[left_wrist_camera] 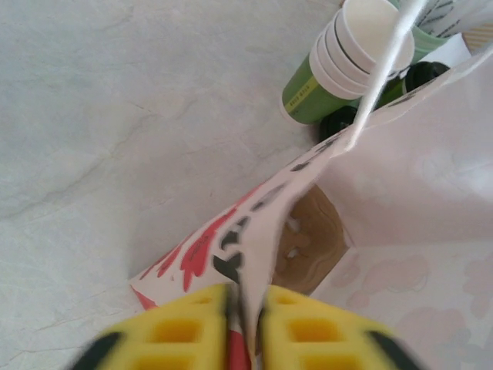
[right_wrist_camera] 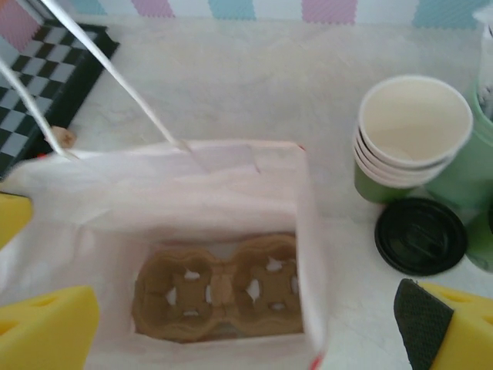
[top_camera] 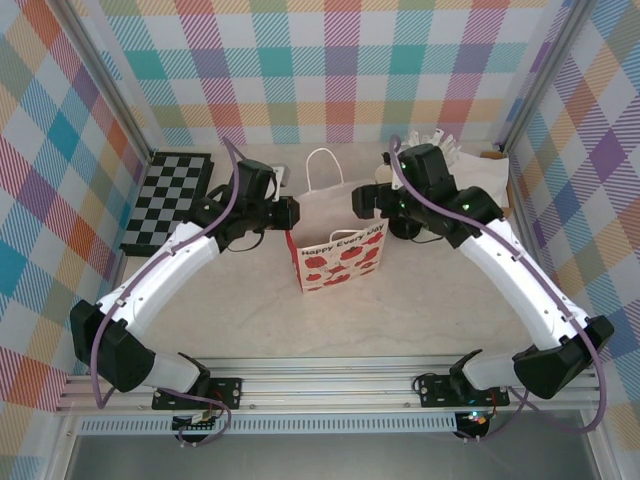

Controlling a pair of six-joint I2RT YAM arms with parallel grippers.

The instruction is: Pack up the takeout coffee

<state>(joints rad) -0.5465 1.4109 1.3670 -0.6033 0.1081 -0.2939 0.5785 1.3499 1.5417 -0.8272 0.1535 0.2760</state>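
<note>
Left gripper (left_wrist_camera: pixel 245 327) jaws pinching paper bag (top_camera: pixel 335 255) rim at 9 o'clock, right gripper (right_wrist_camera: pixel 243 327) jaws wide, empty, above bag, takeout coffee (right_wrist_camera: pixel 420 235) at bag's 3 o'clock.

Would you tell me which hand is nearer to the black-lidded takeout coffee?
Right. The right hand hangs open above the bag, with the takeout coffee just beside it; the left hand pinches the bag's opposite edge.

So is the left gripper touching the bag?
Cannot tell. In the left wrist view the bag rim runs between the fingers of the left gripper, but a thin dark line beside the paper may be gap or shadow.
</note>
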